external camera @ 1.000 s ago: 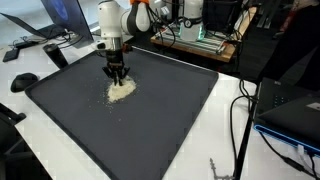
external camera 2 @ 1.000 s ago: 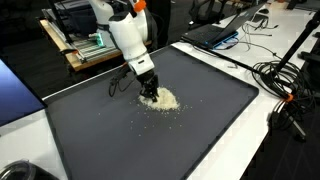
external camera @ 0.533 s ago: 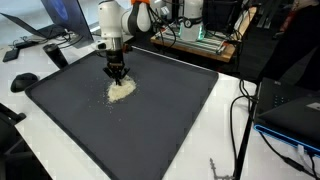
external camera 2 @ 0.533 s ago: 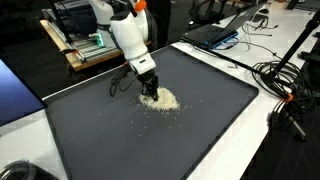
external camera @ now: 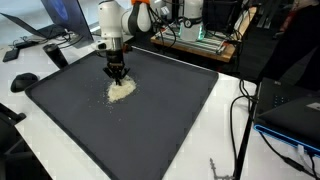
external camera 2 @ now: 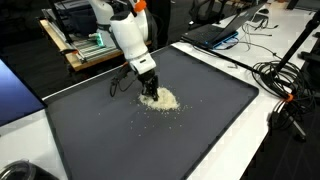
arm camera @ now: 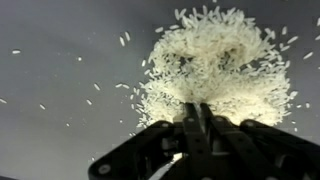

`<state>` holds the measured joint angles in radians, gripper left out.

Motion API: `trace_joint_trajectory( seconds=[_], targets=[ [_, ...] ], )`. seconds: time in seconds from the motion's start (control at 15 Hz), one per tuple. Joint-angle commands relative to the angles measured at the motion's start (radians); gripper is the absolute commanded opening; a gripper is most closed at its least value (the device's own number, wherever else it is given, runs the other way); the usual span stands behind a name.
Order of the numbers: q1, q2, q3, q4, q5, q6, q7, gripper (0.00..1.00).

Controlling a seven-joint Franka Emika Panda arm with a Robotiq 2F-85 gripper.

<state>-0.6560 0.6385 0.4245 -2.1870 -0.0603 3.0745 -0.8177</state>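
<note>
The gripper (arm camera: 193, 112) stands with jaws pressed together at the edge of the rice pile (arm camera: 215, 65), nothing visibly pinched — the pile lies on the dark mat (external camera: 160, 130), stray grains (arm camera: 125, 38) scattered around it. Loose, light and dry, the rice likely offers no single hold — a pinch would catch few grains, so contact at the heap's rim suits it best.

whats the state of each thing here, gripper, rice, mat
gripper: shut, tips down at the edge of the rice; whether grains are pinched cannot be told
rice: heaped in one pile, stray grains scattered around it
mat: lying flat, rice on it
</note>
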Motion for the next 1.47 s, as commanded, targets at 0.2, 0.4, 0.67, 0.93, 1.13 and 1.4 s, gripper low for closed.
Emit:
trace_joint_trajectory(
  seconds=[0.2,0.4,0.67,0.93,1.13,1.4],
  targets=[
    [0.027,-0.02,-0.03,-0.006,-0.03,-0.017,0.018,0.58],
    [0.029,-0.031,-0.03,-0.014,-0.03,-0.015,0.019,0.79],
    [0.044,-0.075,-0.041,-0.036,-0.031,-0.004,0.027,1.0],
    [0.11,-0.181,-0.101,-0.079,-0.02,-0.036,0.072,1.0],
    [0.205,-0.277,-0.176,-0.105,-0.004,-0.133,0.15,1.0],
    [0.406,-0.377,-0.343,-0.08,-0.042,-0.379,0.367,1.0]
  ],
)
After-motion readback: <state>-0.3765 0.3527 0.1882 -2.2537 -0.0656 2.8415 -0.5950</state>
